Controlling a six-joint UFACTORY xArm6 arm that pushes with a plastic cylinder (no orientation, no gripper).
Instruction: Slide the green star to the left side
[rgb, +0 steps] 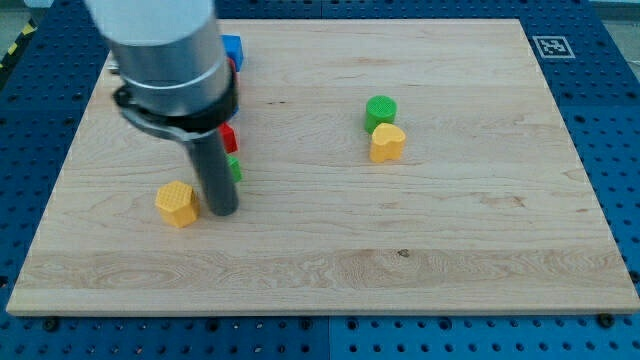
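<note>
My tip (222, 211) rests on the board at the view's left. A green block (235, 168), mostly hidden behind the rod, shows just to the right of it; its shape cannot be made out. A red block (230, 137) peeks out above it, also mostly hidden. A yellow hexagon block (177, 203) lies just left of the tip. A blue block (233, 50) sits near the view's top left, partly behind the arm.
A green round block (381, 110) and a yellow heart-shaped block (387, 142) touch each other right of centre. The wooden board (400, 260) lies on a blue perforated table. A marker tag (550, 46) is at the top right corner.
</note>
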